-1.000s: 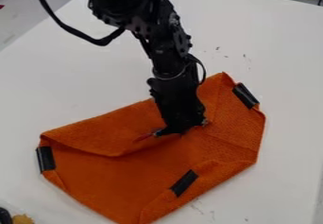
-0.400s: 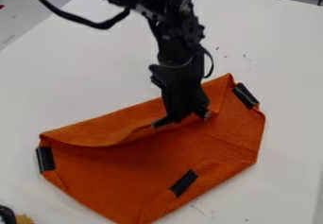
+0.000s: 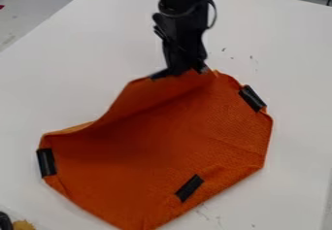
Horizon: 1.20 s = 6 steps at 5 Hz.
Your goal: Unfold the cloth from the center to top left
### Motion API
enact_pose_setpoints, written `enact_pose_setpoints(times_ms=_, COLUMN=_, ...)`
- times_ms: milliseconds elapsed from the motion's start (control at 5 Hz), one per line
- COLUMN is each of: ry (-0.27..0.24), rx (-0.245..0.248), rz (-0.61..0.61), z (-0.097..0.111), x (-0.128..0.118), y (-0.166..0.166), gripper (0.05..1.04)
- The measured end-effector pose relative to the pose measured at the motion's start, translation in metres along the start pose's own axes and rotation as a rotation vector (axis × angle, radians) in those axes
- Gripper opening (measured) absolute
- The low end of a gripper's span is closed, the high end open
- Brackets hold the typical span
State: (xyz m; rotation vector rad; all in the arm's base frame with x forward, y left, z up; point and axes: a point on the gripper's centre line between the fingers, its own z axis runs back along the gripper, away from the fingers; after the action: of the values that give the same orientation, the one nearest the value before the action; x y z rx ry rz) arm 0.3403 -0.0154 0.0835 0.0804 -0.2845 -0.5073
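End effector (image 3: 179, 73) clamped on orng cloth (image 3: 170, 132), upper edge raised w/ it

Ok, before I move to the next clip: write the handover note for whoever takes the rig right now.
Gripper: shut on the cloth's upper edge, holding it raised.
Orange cloth: on the white table, black strips at left, upper right and lower edge.
Done: flap lifted off the center.
Left: likely carry it to the top left, lay it flat, release.
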Motion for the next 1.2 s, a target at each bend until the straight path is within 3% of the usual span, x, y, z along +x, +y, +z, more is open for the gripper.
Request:
enact_pose_setpoints(times_ms=200, ry=-0.009, rx=-0.042, rz=-0.051, z=-0.014, x=0.011, y=0.022, gripper=0.071)
enact_pose_setpoints(times_ms=400, ry=0.0, rx=-0.051, rz=-0.019, z=-0.024, x=0.009, y=0.06, gripper=0.071)
enact_pose_setpoints(times_ms=600, ry=-0.015, rx=-0.064, rz=0.007, z=-0.034, x=0.004, y=0.067, gripper=0.101)
enact_pose_setpoints(times_ms=800, ry=-0.017, rx=-0.072, rz=0.02, z=-0.044, x=-0.002, y=0.072, gripper=0.272)
enact_pose_setpoints(times_ms=1000, ry=0.01, rx=-0.081, rz=0.011, z=-0.059, x=-0.011, y=0.079, gripper=0.552)
enact_pose_setpoints(times_ms=1200, ry=0.028, rx=-0.05, rz=-0.009, z=-0.068, x=-0.007, y=0.092, gripper=0.863)
